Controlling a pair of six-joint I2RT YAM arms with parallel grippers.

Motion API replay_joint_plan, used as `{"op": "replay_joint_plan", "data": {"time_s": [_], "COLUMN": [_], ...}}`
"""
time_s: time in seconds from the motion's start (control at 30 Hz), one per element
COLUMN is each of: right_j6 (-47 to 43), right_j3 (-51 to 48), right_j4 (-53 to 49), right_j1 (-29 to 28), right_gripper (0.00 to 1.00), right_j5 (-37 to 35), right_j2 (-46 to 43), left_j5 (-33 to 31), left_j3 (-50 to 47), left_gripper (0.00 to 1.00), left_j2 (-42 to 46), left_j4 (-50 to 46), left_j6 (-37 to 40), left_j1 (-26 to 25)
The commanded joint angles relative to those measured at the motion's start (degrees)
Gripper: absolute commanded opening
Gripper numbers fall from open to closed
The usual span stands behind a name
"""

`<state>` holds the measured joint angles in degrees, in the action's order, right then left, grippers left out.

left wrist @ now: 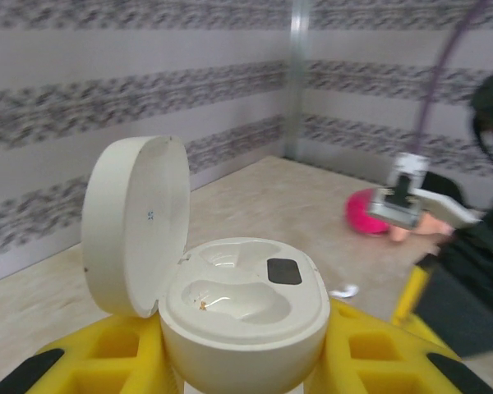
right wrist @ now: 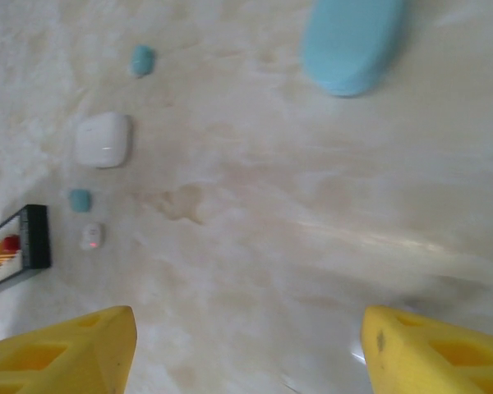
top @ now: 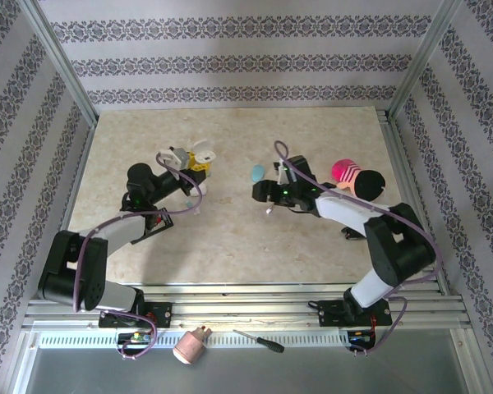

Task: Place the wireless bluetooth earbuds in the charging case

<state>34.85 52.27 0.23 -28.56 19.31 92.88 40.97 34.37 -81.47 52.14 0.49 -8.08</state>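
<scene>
The white charging case [left wrist: 245, 308] stands upright between the yellow fingers [left wrist: 107, 353] of my left gripper [left wrist: 246, 361], which is shut on its base. Its round lid [left wrist: 135, 226] is swung open to the left, and both wells are empty. In the top view the case [top: 201, 154] is held above the table's left middle. My right gripper [right wrist: 246, 353] hovers low over bare table, open, nothing between its fingers [right wrist: 66, 353]. Two blue-green earbuds [right wrist: 142, 59] [right wrist: 80, 199] and a white earbud [right wrist: 92, 236] lie ahead on its left. Another white earbud [left wrist: 343, 290] lies past the case.
A closed pale blue case [right wrist: 353, 41] [top: 257, 172] lies just beyond the right gripper [top: 263, 195]. A small closed white case [right wrist: 103, 139] sits among the earbuds. A pink toy [top: 353, 176] lies at the right. A screwdriver [top: 259, 341] rests on the front rail.
</scene>
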Motion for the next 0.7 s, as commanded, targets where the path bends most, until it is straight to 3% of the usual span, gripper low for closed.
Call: {"op": "replay_joint_plan", "data": {"time_s": [0.0,0.3,0.67], "right_j6": [4.78,12.82,12.88], "right_j3": [3.86,11.43,22.24], "right_j4": [5.77,7.52,4.18], "right_j1": [-4.21,-13.55,-18.53], "right_gripper": [0.71,0.58,0.45], "right_j5": [-1.00,-5.63,-4.19], "right_j2": [3.97,14.10,24.44], "left_j5": [-2.57,-4.00,-2.15], "left_j3": [0.85,-1.32,-3.18], "left_gripper": [0.25,0.25,0.25], "left_j2": [-1.39,-4.10,-5.13], "left_j4": [7.51,10.66,13.14], "left_j6": [-2.16,-3.08,-0.52], "left_j1": [3.38,9.21,10.01]}}
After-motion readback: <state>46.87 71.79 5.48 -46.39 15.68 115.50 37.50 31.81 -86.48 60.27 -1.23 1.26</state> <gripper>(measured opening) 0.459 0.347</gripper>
